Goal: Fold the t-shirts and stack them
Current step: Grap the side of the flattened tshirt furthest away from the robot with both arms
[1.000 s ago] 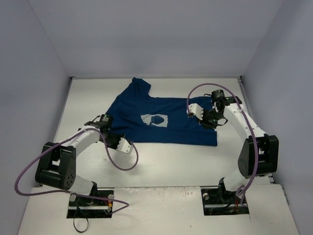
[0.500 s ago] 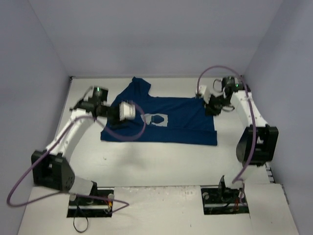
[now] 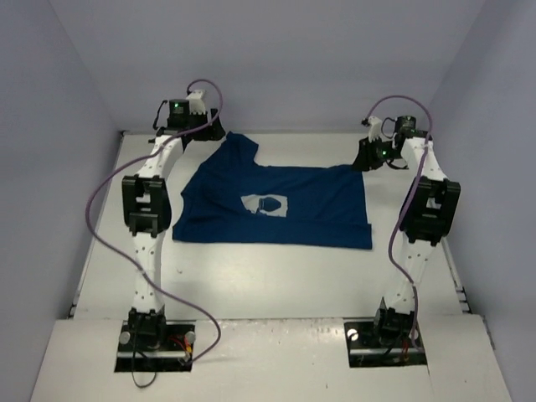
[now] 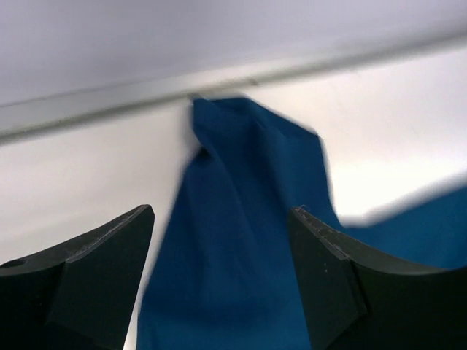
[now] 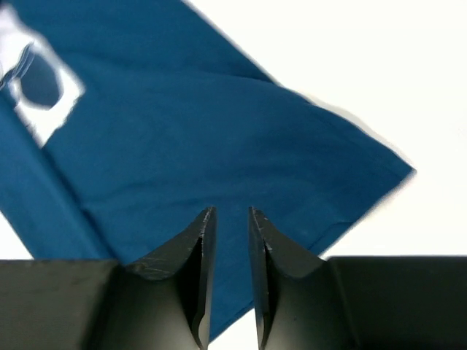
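Observation:
One navy t-shirt (image 3: 301, 213) lies with its near side folded over on the white table, its pale square print (image 3: 266, 203) facing up. A sleeve (image 3: 239, 146) points to the back wall. My left gripper (image 3: 213, 131) hovers at the back left beside that sleeve. In the left wrist view the left gripper (image 4: 220, 215) stands open, with the sleeve (image 4: 241, 240) below and nothing held. My right gripper (image 3: 367, 154) sits over the shirt's back right corner. In the right wrist view the right gripper (image 5: 231, 211) shows a narrow empty gap, with blue cloth (image 5: 219, 138) underneath.
Lilac walls close in the table on three sides, and the back edge (image 3: 318, 132) runs just behind both grippers. Purple cables (image 3: 100, 201) loop off each arm. Bare white table (image 3: 268, 276) lies between the shirt and the arm bases.
Both arms swung from the shirt's near and middle parts out to the back of the table. Both grippers went from shut to open, the left widely, the right slightly.

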`<action>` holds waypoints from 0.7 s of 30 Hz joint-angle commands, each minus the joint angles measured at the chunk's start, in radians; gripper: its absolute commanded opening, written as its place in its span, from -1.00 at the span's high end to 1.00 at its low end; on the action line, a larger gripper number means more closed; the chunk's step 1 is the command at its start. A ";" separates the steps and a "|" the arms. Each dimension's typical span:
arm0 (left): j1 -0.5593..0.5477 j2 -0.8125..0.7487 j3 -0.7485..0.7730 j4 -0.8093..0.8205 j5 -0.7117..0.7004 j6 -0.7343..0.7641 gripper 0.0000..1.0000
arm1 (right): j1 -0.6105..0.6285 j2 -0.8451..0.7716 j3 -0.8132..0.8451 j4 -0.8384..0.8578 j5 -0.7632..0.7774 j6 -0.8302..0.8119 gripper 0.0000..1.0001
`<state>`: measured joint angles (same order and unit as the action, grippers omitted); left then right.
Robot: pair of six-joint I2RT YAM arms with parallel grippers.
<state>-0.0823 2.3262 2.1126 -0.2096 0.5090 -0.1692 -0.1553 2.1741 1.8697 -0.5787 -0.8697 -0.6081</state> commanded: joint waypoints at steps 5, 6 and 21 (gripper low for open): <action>0.028 0.288 0.498 0.260 -0.109 -0.389 -0.43 | -0.079 0.002 0.021 0.078 -0.028 0.171 0.49; 0.028 0.322 0.520 0.280 -0.104 -0.397 -0.43 | -0.082 -0.002 0.011 0.078 -0.029 0.168 0.48; 0.029 0.420 0.434 0.374 0.053 -0.456 -0.42 | -0.125 0.080 0.011 0.076 -0.012 0.214 0.20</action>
<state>-0.0669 2.8040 2.5607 0.0588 0.4991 -0.6066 -0.2751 2.2412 1.8393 -0.5061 -0.8594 -0.4222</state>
